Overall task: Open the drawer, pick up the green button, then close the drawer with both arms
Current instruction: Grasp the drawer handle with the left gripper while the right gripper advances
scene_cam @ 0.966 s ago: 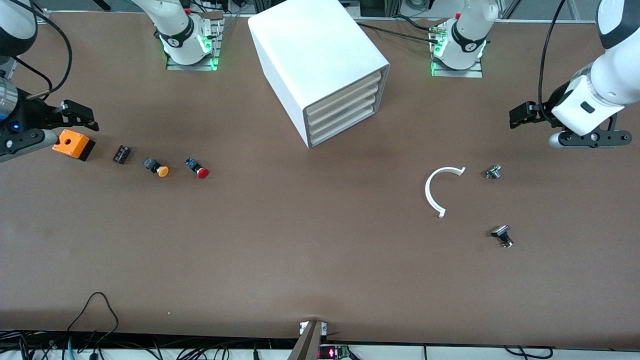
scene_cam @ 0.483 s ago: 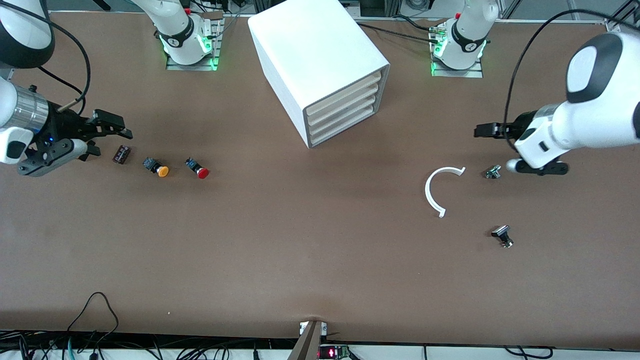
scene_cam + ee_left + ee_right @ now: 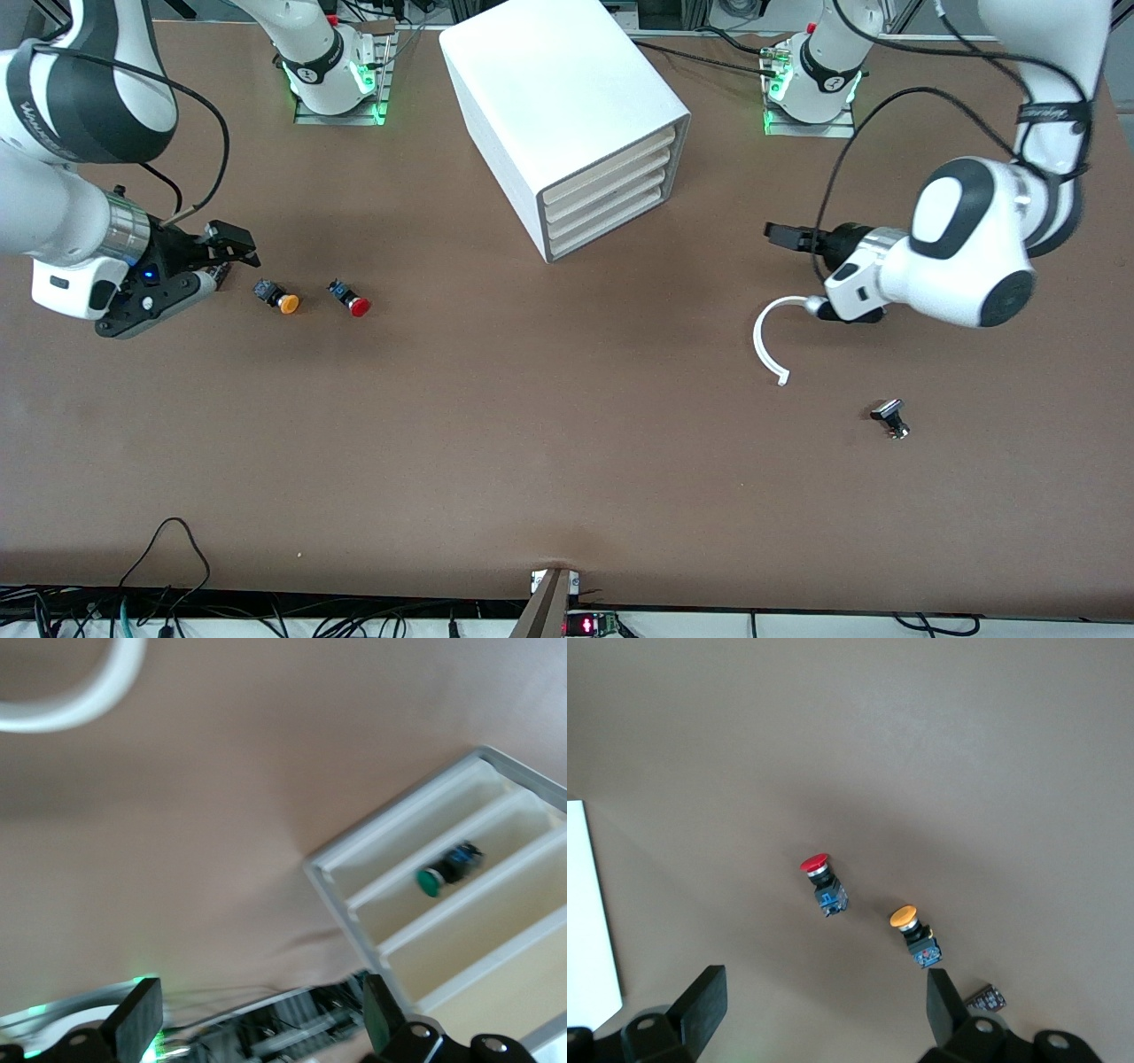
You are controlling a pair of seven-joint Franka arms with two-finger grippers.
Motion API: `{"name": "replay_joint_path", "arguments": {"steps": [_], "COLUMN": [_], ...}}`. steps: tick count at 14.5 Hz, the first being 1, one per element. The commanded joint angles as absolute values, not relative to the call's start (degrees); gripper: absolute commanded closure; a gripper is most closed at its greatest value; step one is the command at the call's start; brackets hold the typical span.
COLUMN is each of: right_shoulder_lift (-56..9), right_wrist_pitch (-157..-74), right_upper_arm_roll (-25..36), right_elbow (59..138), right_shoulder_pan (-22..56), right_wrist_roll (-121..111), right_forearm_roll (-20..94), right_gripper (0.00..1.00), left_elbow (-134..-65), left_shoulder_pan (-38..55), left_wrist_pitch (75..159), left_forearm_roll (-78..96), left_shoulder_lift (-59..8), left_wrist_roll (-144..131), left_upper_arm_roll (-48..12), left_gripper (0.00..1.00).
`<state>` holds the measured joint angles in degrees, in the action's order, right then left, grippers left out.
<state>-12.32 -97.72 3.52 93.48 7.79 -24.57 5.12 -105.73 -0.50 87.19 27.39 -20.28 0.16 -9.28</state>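
Observation:
The white cabinet (image 3: 549, 97) stands at the table's middle with its four cream drawer fronts flush; the lowest drawer (image 3: 611, 232) is shut. In the left wrist view the green-capped button (image 3: 431, 881) lies in one of the cabinet's (image 3: 354, 921) drawer slots; I cannot tell which drawer. It does not show in the front view. My left gripper (image 3: 784, 236) (image 3: 257, 1023) is open and empty, over the table between the white ring and the cabinet. My right gripper (image 3: 232, 251) (image 3: 824, 1001) is open and empty, over the table beside the orange-yellow button.
An orange-yellow button (image 3: 282, 299) (image 3: 914, 930) and a red button (image 3: 351, 301) (image 3: 822, 879) lie toward the right arm's end. A small dark part (image 3: 985, 998) lies by the right gripper. A white C-shaped ring (image 3: 769, 341) (image 3: 62, 700) and a black part (image 3: 890, 418) lie toward the left arm's end.
Both arms have swung in from the table's ends toward the cabinet. The right arm now covers the orange box and dark part; the left arm covers the small metal part.

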Motion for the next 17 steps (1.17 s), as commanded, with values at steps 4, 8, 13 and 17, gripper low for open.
{"name": "replay_joint_path", "arguments": {"steps": [4, 8, 13, 17], "right_shoulder_lift": [-17.0, -17.7, -18.7, -19.8], "right_wrist_pitch": [-98.7, -98.7, -100.4, -100.7], "right_upper_arm_roll": [3.5, 3.5, 2.5, 2.7], "right_elbow": [88.2, 87.5, 87.3, 87.3], "right_shoulder_pan": [8.0, 9.5, 9.8, 9.7], "right_wrist_roll": [-30.5, -30.8, -30.8, -30.9], "right_forearm_roll": [5.4, 5.8, 6.6, 6.2], "right_gripper": [0.00, 0.00, 0.00, 0.00], "left_elbow": [-113.8, -119.2, -121.3, -124.4], "left_shoulder_pan": [4.7, 6.3, 10.0, 11.9], "left_wrist_pitch": [94.9, 100.1, 102.7, 106.4], "left_forearm_roll": [39.0, 45.7, 54.7, 60.3], "left_shoulder_lift": [-25.7, -27.8, -30.1, -30.5], "left_wrist_roll": [12.0, 22.1, 35.7, 46.4], "left_upper_arm_roll": [-9.7, -10.9, -11.0, -12.2], "left_gripper": [0.00, 0.00, 0.04, 0.04]}}
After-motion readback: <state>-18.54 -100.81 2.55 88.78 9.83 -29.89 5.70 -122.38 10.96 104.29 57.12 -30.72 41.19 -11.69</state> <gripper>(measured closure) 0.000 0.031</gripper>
